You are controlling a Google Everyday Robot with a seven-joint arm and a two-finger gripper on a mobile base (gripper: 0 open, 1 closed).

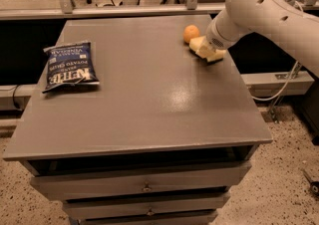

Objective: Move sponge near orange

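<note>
The orange [191,34] sits on the grey table [149,94] near its far right corner. My gripper [205,50] is low over the table just right of and in front of the orange, on the white arm that reaches in from the upper right. A pale yellow piece at the gripper's tip, resting on the table, looks like the sponge [215,56]. It is largely covered by the gripper. It lies a few centimetres from the orange, and I cannot tell whether they touch.
A dark blue chip bag [69,65] lies flat at the table's left side. The table has drawers below its front edge. A rail and office chairs stand behind the table. The white arm [269,10] spans the far right corner.
</note>
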